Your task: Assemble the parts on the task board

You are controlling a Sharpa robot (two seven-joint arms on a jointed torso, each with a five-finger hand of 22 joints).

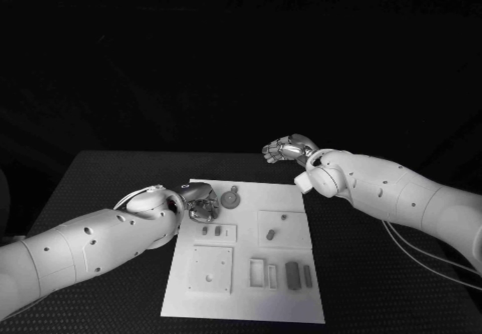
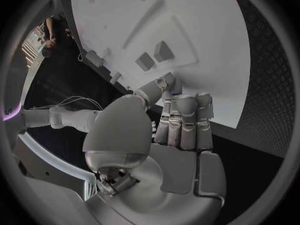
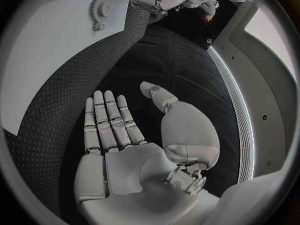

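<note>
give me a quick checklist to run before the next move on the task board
1. Right hand free: ok, flat and open, fingers apart, holding nothing, over the black table past the board's far right corner.
2. Left hand over the task board: ok, at its far left corner.
3. Left hand holding a part: cannot tell, fingers are curled, the contents hidden.
4. Round gear-like part reachable: ok, it lies on the board just beside the left hand.
5. Near slots loaded: no, two dark parts sit beside the pale ones.

Matt white task board (image 1: pixel 251 292) on seemingly rough-textured black table (image 1: pixel 111 181)
</note>
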